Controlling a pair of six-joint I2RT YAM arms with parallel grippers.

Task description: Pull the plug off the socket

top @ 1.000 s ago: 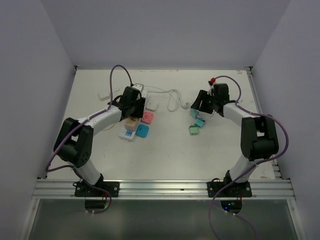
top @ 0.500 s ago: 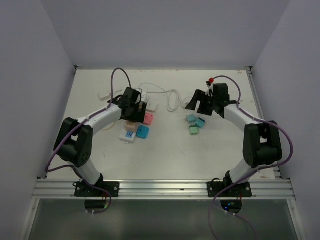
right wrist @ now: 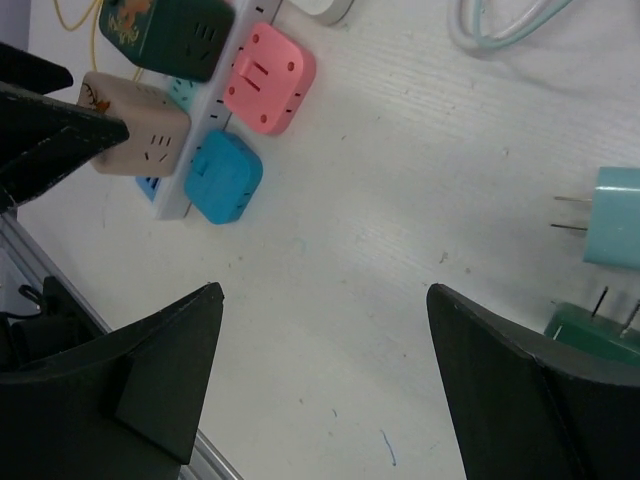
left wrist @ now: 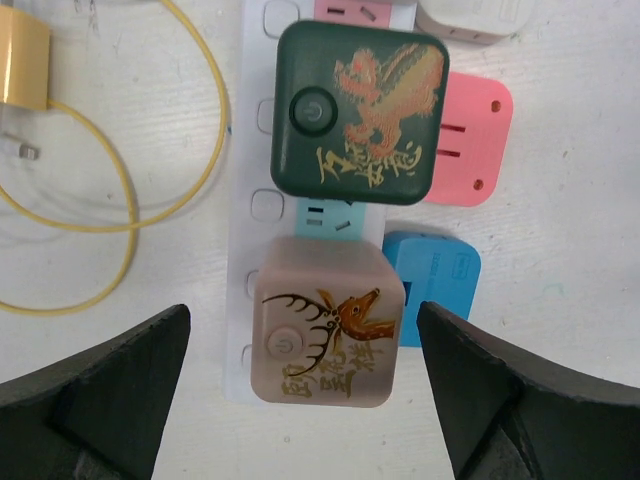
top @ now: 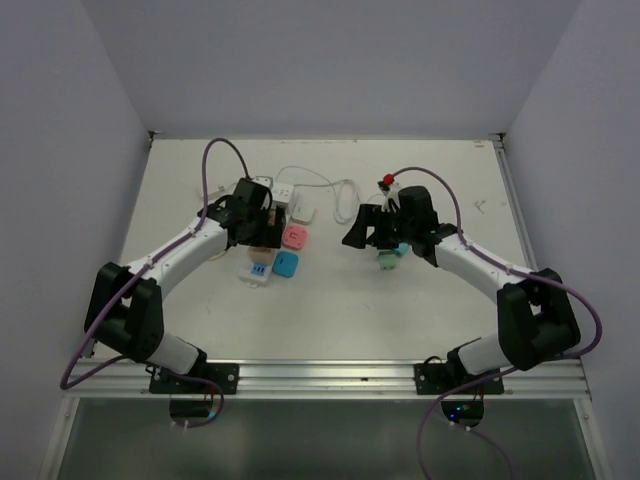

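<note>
The socket, a long white strip, lies on the table with two cube plugs on it: a dark green one and a beige deer one; a pink one and a blue one lie beside it. My left gripper hovers open above the beige plug, with a finger well off each side and touching nothing. In the top view it covers the middle of the socket. My right gripper is open over bare table, right of the socket, and holds nothing. In the top view the right gripper sits mid-table.
Two loose plugs lie by my right gripper, a light teal one and a green one. A white adapter and white cords lie behind the socket. A yellow cable loops to its left.
Both grippers have opened. The left one drew back over the socket. The right one let go of a teal plug, which now lies on the table, and swung left toward mid-table.
</note>
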